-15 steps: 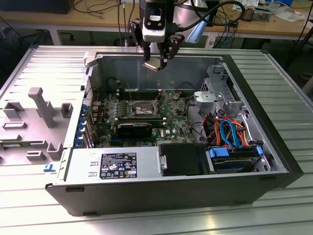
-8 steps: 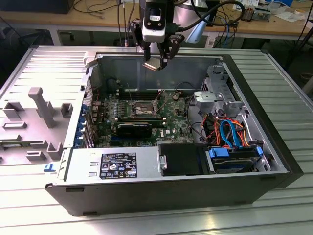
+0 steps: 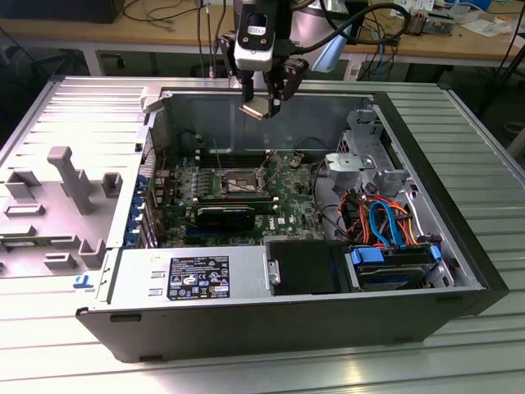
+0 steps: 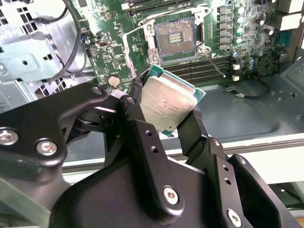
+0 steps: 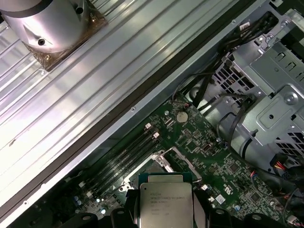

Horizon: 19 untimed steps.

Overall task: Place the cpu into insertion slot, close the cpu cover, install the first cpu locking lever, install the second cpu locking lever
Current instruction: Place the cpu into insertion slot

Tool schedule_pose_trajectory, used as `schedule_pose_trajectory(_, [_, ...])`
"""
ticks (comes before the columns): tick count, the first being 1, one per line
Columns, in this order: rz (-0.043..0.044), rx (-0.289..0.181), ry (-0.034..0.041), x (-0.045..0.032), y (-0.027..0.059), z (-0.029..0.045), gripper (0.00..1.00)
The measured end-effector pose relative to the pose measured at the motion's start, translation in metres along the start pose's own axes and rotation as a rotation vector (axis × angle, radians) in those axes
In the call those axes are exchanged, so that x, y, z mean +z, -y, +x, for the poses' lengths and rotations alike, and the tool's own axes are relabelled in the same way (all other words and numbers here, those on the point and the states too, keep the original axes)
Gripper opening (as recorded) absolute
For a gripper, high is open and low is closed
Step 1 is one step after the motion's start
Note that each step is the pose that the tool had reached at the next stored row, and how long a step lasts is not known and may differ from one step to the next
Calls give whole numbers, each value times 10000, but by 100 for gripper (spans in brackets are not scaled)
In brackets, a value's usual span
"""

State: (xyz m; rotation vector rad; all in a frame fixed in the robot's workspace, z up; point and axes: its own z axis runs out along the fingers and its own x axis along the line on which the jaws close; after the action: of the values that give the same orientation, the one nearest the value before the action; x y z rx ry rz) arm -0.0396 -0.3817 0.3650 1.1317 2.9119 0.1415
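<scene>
Here, the tool grips the cpu well above the insertion slot.
Exterior view: the flat square cpu hangs tilted over the open metal case. Second wrist view: matte black fingers pinch opposite edges of its dull grey lid, with the dark, silver-rimmed slot bare beyond. First wrist view: green board lies beneath the cpu.

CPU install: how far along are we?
Done: cpu picked up, gripper shut on its edges. In hand: it hangs above the open case, over the board. Left: slot is bare and uncovered; nothing seated or latched.
</scene>
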Motion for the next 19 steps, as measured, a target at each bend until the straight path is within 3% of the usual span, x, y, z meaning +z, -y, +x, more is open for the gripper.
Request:
schedule_pose_trajectory(4, [-9,464,42,4,0,-1,54])
schedule_pose_trajectory(19, [-10,508,46,4,0,0,54])
